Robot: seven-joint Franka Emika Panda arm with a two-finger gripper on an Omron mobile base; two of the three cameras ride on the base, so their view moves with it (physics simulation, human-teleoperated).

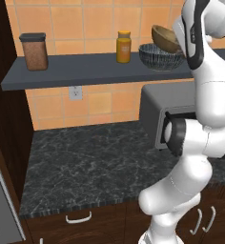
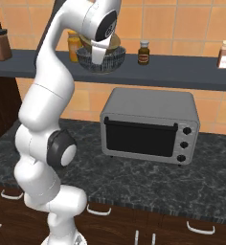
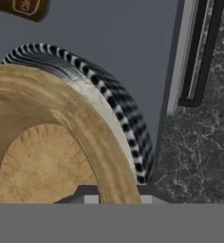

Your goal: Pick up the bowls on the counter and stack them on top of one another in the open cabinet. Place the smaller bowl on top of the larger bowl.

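The smaller bowl (image 1: 165, 38), tan and wooden-looking, hangs tilted just over the larger bowl (image 1: 159, 58), which is grey-striped and stands on the open cabinet's dark shelf (image 1: 86, 69). My gripper (image 3: 117, 195) is shut on the tan bowl's (image 3: 42, 142) rim, which runs between the two fingertips. In the hand view the striped bowl (image 3: 121, 111) curves around behind the tan one, its pale inside showing between them. I cannot tell whether the two bowls touch. From the right base view the hand covers much of both, leaving the tan bowl (image 2: 113, 43) above the striped bowl (image 2: 112, 61). The black counter (image 1: 95, 162) lies below.
On the shelf stand a brown canister (image 1: 34, 51), an orange jar (image 1: 124, 46) close left of the bowls, a dark bottle (image 2: 143, 52) to their right and a spice bottle (image 2: 224, 54). A grey toaster oven (image 2: 148, 124) sits on the counter under the shelf.
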